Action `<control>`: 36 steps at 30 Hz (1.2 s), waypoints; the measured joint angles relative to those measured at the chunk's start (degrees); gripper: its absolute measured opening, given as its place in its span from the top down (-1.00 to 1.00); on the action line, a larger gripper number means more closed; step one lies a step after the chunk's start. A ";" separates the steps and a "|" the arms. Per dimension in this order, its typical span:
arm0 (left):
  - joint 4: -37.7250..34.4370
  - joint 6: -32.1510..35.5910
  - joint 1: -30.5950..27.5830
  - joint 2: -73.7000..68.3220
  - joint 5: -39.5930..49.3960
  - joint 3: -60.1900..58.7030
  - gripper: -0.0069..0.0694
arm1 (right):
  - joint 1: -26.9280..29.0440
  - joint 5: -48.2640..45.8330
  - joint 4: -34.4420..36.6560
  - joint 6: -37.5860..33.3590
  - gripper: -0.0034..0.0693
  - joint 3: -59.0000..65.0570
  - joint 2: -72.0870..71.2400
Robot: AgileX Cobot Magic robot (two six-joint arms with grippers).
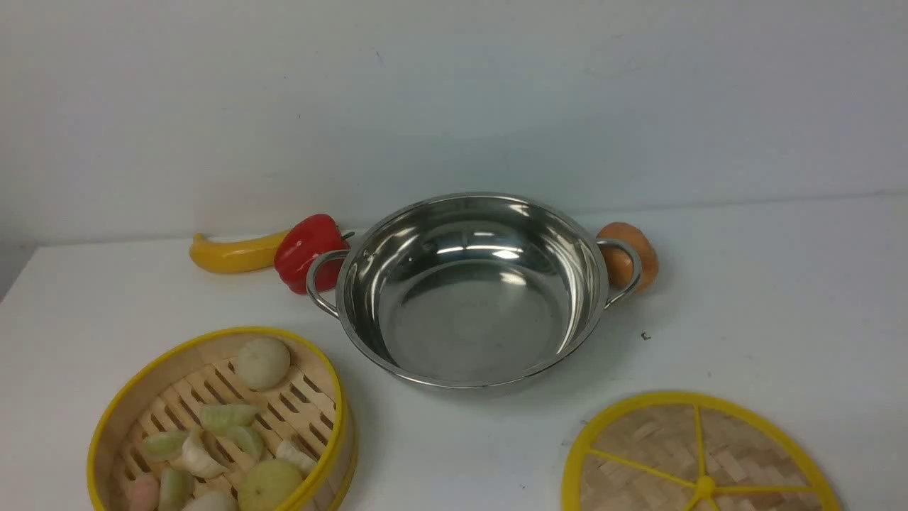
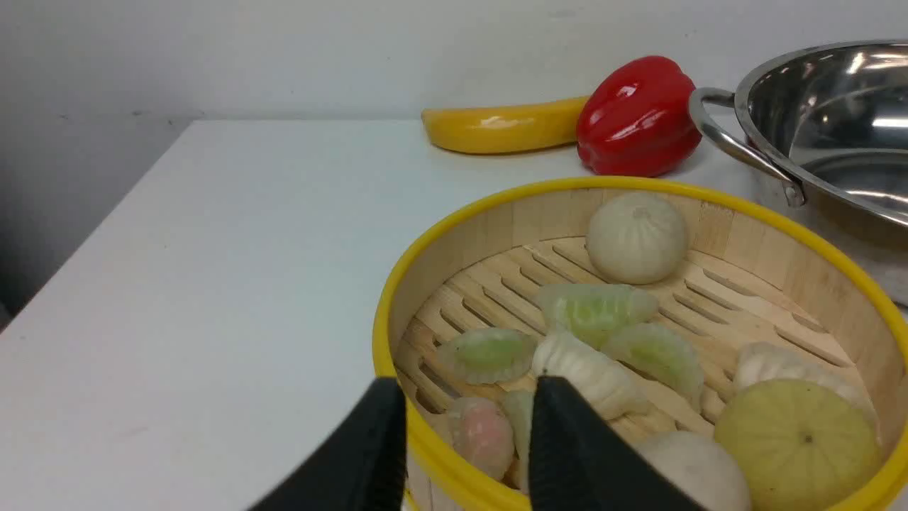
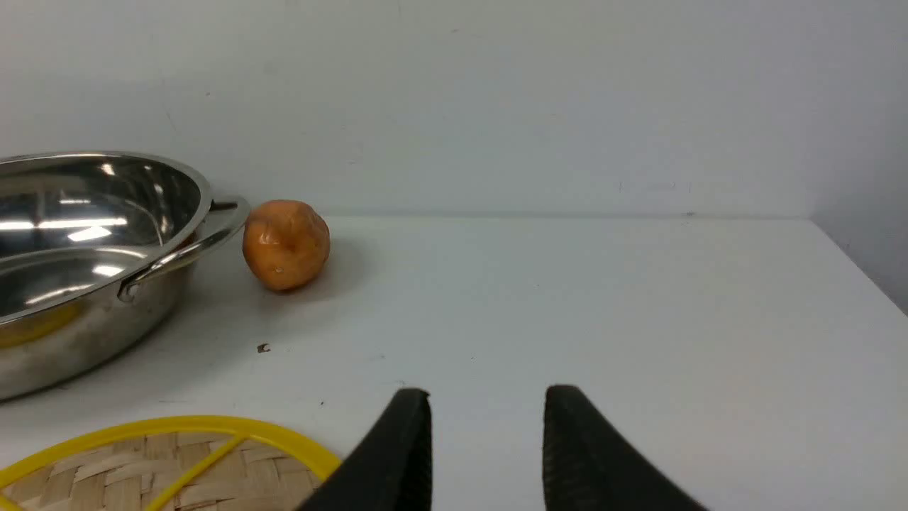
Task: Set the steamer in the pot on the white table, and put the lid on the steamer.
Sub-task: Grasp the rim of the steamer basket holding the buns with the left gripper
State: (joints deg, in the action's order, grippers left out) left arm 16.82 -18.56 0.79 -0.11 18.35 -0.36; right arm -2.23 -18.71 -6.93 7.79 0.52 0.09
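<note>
Left jaws parted in the air, short of steamer (image 2: 539,220)

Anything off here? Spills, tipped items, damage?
Nothing stands out. The pot sits upright and empty, the steamer is upright with its dumplings inside, and the lid lies flat on the white table.

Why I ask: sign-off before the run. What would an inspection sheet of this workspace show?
Surface: white table, one small dark speck.
Job's things: filled steamer near left; pot empty, centre; lid flat, near right; all apart.
Clutter: banana and red pepper at the pot's left side, orange-brown ball at its right.
Hands: left hand open, in the air short of the steamer; right hand open, near the lid's edge, holding nothing.
Cables: nothing seen.
Surroundings: plain pale wall behind.
</note>
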 joint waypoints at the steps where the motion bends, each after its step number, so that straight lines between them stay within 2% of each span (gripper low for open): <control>1: 0.00 0.00 0.00 0.00 0.00 0.00 0.19 | 0.00 0.00 0.00 0.00 0.24 0.00 0.00; 28: -0.60 -0.43 0.00 0.00 -0.07 0.00 0.19 | 0.00 0.00 0.00 0.00 0.24 0.00 0.00; 31: -4.32 -2.40 0.00 0.00 -1.73 0.00 0.19 | 0.00 0.00 0.00 0.00 0.24 0.00 0.00; 36: -18.94 -11.15 0.00 0.00 -7.35 0.00 0.19 | 0.00 0.00 -0.41 0.00 0.24 0.00 0.00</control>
State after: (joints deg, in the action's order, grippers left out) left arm -2.12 -29.71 0.79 -0.11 10.99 -0.36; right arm -2.23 -18.71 -7.34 7.79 0.52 0.09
